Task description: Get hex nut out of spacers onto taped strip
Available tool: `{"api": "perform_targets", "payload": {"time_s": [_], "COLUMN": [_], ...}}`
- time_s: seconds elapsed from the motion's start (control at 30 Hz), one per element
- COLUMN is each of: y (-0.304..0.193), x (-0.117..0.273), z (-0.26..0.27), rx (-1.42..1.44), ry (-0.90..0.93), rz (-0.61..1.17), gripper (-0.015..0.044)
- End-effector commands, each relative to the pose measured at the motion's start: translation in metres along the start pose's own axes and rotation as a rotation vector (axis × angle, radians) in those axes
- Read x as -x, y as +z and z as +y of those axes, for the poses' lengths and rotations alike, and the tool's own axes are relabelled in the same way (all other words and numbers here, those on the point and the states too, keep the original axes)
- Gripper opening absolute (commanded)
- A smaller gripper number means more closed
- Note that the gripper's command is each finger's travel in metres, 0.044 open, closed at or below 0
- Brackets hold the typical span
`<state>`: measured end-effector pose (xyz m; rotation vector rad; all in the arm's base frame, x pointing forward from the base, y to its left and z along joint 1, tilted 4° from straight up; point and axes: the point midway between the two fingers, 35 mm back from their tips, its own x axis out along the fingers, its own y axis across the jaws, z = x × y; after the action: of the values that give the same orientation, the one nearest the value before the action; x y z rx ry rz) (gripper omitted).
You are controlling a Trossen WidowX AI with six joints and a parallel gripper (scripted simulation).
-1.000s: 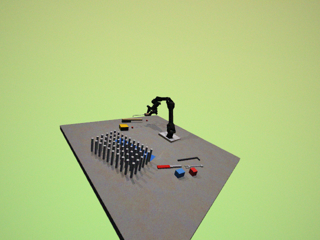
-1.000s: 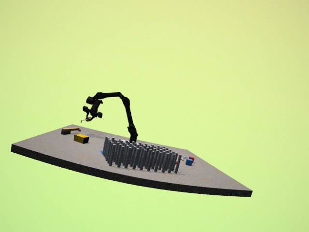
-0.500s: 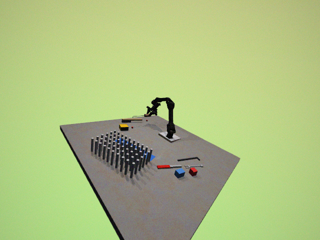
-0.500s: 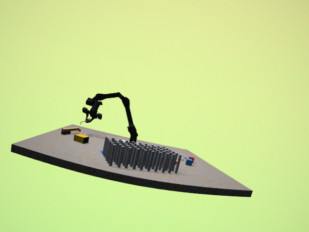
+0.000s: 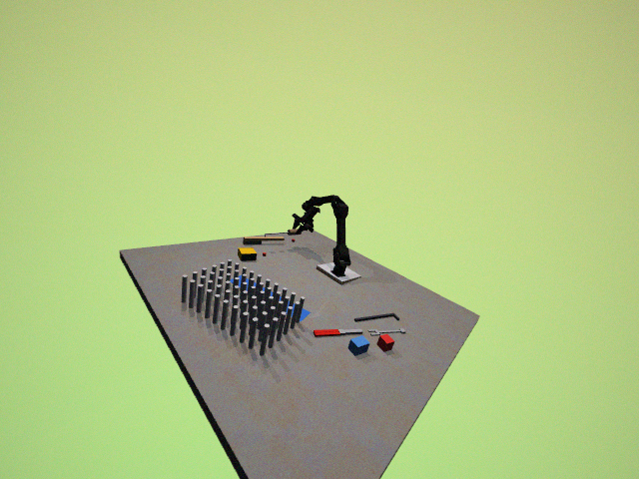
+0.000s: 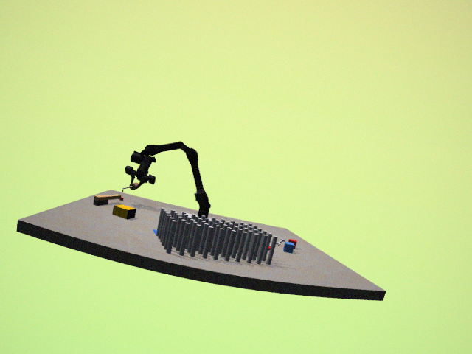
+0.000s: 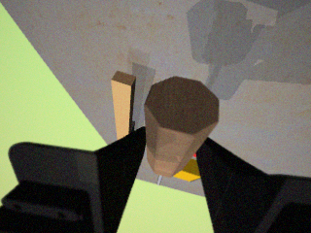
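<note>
My gripper (image 5: 295, 230) (image 6: 135, 185) (image 7: 171, 135) is shut on the wooden handle of a hook tool (image 5: 293, 231) (image 6: 133, 186) (image 7: 182, 107), in the air over the table's far end. The tool's thin metal rod points away from the arm and its bent tip hangs down in the exterior view. The grey metal spacers (image 5: 223, 314) (image 6: 206, 242) stand upright in a dense field, well away from the gripper. The blue taped strip (image 5: 305, 313) (image 6: 155, 231) shows partly beside them, on the arm's side. The hex nut cannot be made out in any view.
Near the held tool lie a wooden bar (image 5: 273, 238) (image 6: 108, 196) (image 7: 122, 107), a yellow block (image 5: 247, 252) (image 6: 124, 211) and small red balls (image 5: 293, 239). Beyond the spacers lie a red-handled tool (image 5: 326, 332), a black bent key (image 5: 376, 316), a wrench, a blue cube (image 5: 358, 345) and a red cube (image 5: 385, 342).
</note>
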<state>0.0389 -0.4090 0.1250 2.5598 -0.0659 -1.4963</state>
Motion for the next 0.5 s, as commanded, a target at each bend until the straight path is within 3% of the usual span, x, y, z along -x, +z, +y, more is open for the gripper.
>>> {"api": "perform_targets", "payload": {"time_s": [0.0, 0.47], "y": [0.0015, 0.0077], "x": [-0.0044, -0.0138], "z": [-0.0019, -0.0037], "rx": [0.002, 0.002], "ry": [-0.004, -0.004], "rz": [0.009, 0.009], "gripper": [0.0, 0.0]}}
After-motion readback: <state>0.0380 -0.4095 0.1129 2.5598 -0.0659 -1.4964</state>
